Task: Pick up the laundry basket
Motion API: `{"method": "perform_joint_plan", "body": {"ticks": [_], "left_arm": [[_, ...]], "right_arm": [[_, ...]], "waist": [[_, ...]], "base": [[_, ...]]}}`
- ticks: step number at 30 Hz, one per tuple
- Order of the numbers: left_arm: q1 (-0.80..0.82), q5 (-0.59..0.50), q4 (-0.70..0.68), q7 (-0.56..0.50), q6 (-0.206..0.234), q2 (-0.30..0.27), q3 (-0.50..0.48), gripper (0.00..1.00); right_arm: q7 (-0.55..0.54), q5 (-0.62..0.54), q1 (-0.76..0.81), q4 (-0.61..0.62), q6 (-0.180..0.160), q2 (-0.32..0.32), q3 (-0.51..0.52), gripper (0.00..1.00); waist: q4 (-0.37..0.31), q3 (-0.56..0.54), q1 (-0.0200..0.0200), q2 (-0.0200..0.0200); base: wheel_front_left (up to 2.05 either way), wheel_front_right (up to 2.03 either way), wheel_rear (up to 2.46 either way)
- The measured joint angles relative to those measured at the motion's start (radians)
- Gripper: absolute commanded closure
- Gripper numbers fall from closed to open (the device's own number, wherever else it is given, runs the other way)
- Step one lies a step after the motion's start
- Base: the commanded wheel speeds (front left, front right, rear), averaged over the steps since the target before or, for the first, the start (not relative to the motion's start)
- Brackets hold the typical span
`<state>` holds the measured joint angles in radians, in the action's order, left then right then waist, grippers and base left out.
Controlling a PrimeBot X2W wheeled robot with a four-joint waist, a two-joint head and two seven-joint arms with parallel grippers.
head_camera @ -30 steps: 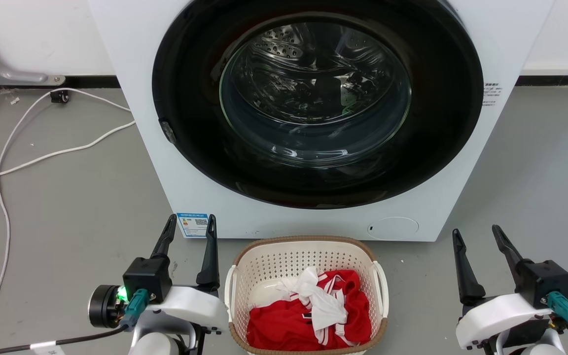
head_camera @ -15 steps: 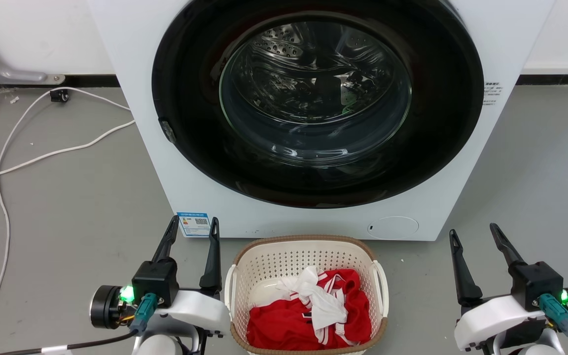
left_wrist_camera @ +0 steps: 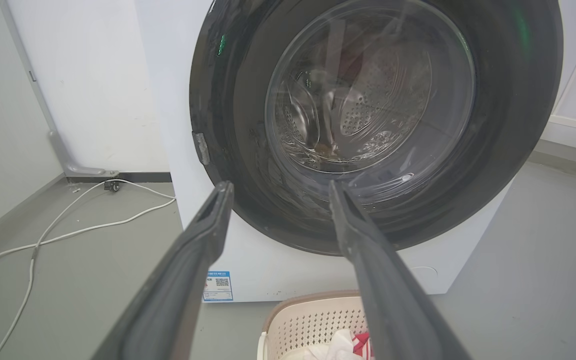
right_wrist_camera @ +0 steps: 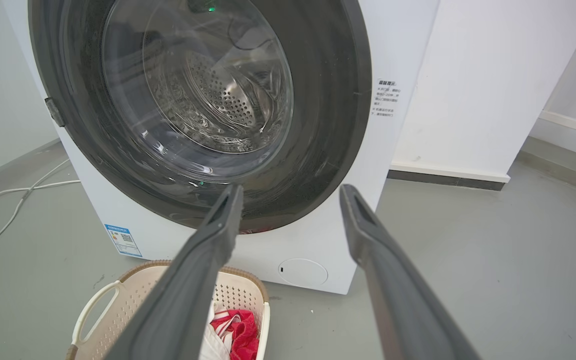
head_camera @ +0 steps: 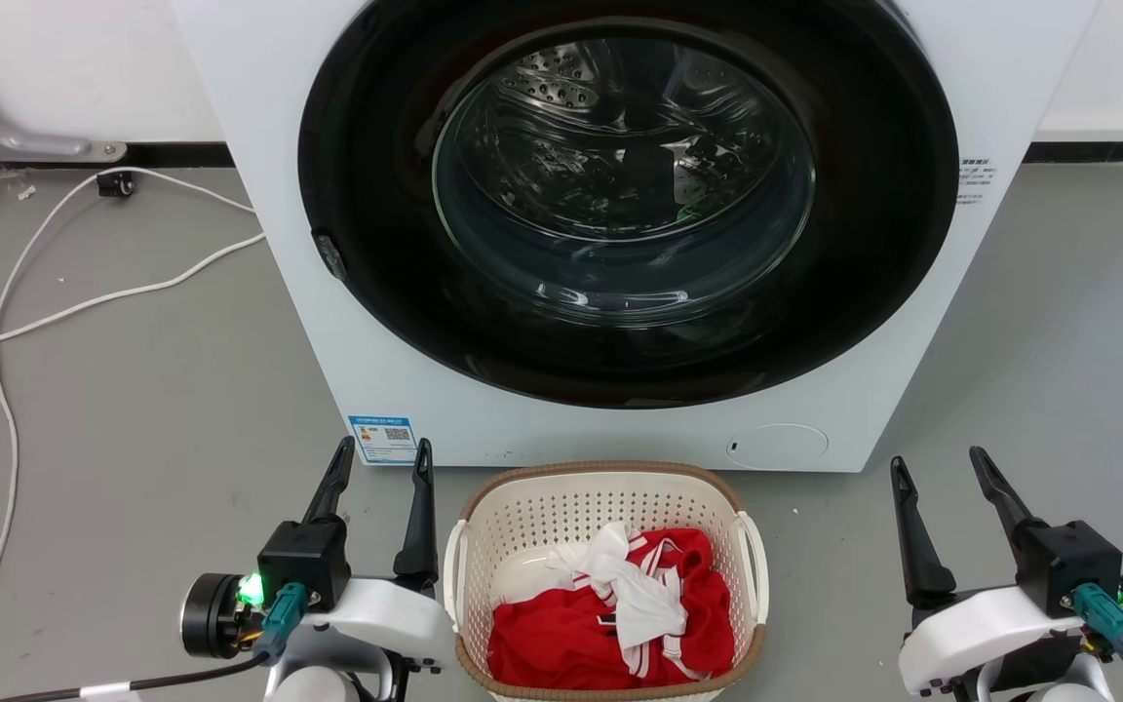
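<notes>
1. the laundry basket (head_camera: 561, 515) stands on the grey floor (head_camera: 133, 409) just in front of the washing machine (head_camera: 259, 146), below its round glass door (head_camera: 620, 175). it holds red clothing (head_camera: 561, 643) with a white garment (head_camera: 630, 595) on top.
2. the left gripper (head_camera: 383, 448) sits low before the washing machine's lower left corner, fingers pointing at the machine. they are spread wide with nothing between them, and the inner finger is close beside the basket's left handle (head_camera: 451, 575).
3. the right gripper (head_camera: 939, 458) sits before the machine's lower right corner, well apart from the basket's right handle (head_camera: 759, 570). its fingers are also spread and empty.
4. both pale forearms lie nearly level, and a green light glows on the left wrist.
5. in the left wrist view the left gripper (left_wrist_camera: 280, 185) frames the lower part of the machine's door, with the basket (left_wrist_camera: 313, 320) below. in the right wrist view the right gripper (right_wrist_camera: 292, 189) does the same, with the basket (right_wrist_camera: 118, 310) at lower left.
6. a white cable (head_camera: 84, 307) trails across the floor to the left of the washing machine.
</notes>
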<state>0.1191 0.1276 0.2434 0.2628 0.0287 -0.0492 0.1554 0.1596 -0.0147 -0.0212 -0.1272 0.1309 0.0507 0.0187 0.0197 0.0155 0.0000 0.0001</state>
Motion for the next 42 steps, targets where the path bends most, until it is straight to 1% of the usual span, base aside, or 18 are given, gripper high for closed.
{"method": "perform_joint_plan", "body": {"ticks": [16, 20, 24, 30, 35, 42], "left_arm": [[0.008, -0.008, -0.005, 0.0, -0.002, 0.0, -0.001, 0.0], [0.016, 0.001, 0.017, 0.0, -0.012, 0.0, -0.007, 0.0], [0.041, 0.021, 0.084, 0.0, -0.03, 0.0, -0.014, 0.0], [0.105, 0.057, 0.224, 0.0, -0.052, 0.0, -0.021, 0.0], [0.17, 0.081, 0.332, 0.0, -0.066, 0.0, -0.029, 0.0], [0.294, 0.108, 0.471, 0.0, -0.088, -0.011, -0.044, 0.0]], "right_arm": [[0.008, 0.006, -0.004, -0.006, 0.0, 0.0, 0.003, 0.0], [-0.004, 0.024, -0.01, -0.016, 0.0, 0.0, 0.008, 0.0], [-0.035, 0.034, -0.026, -0.042, 0.0, 0.0, 0.009, 0.0], [-0.073, 0.054, -0.07, -0.101, 0.0, 0.0, 0.005, 0.0], [-0.1, 0.064, -0.127, -0.167, 0.0, 0.0, -0.002, 0.0], [-0.099, 0.099, -0.238, -0.281, 0.0, 0.0, -0.029, 0.0]], "waist": [[-0.001, 0.018, 0.0, 0.0], [-0.001, 0.034, 0.0, 0.0], [-0.002, 0.063, 0.0, 0.0], [-0.005, 0.135, 0.0001, 0.0], [-0.009, 0.215, 0.0001, 0.0], [-0.019, 0.35, 0.0001, 0.0]], "base": [[0.0, 0.0, 0.0], [0.0, 0.0, 0.0], [0.0, 0.0, 0.0], [0.0, 0.0, 0.0], [0.0, 0.0, 0.0], [0.0, 0.0, 0.0]]}}
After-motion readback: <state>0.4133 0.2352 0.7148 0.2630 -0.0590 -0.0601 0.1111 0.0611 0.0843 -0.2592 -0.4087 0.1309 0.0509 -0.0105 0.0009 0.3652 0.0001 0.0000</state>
